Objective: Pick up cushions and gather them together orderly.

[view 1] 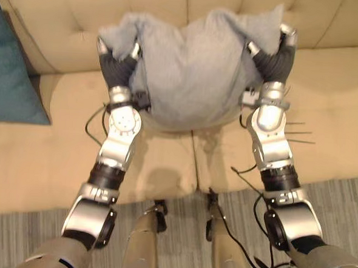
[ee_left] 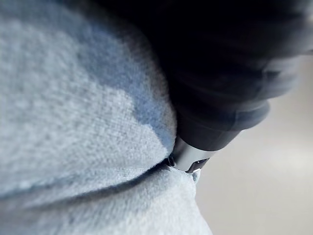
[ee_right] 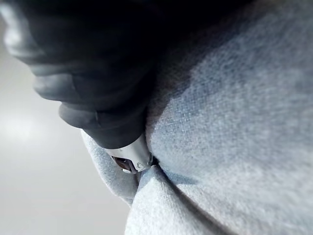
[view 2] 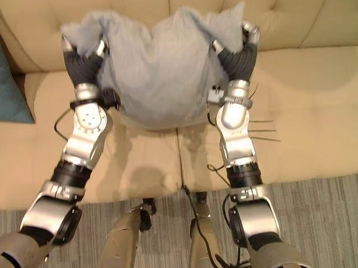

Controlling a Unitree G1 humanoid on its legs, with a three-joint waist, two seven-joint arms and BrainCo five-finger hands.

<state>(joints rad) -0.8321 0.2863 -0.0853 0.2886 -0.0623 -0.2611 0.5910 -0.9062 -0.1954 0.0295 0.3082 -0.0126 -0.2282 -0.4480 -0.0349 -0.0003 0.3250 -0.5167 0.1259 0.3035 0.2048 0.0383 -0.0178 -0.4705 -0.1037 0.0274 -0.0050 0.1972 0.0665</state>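
Observation:
A soft grey cushion (view 1: 192, 74) hangs above the seat of the beige sofa (view 1: 37, 162), in front of its backrest. My left hand (view 1: 116, 66) grips the cushion's left upper edge, thumb on the near face and fingers behind. On the opposite side, my right hand (view 1: 275, 58) pinches the right upper edge the same way. The fabric bunches up where both hands dig in. Up close, the left wrist view shows a fingertip (ee_left: 188, 159) sunk into the grey cloth (ee_left: 73, 122). The right wrist view shows my right hand (ee_right: 98, 73) pressed into the cushion (ee_right: 234, 122) likewise.
A teal cushion (view 1: 9, 81) leans against the sofa's left end. Bare seat cushions stretch to the right of the grey cushion. A grey striped rug (view 1: 345, 199) lies in front of the sofa.

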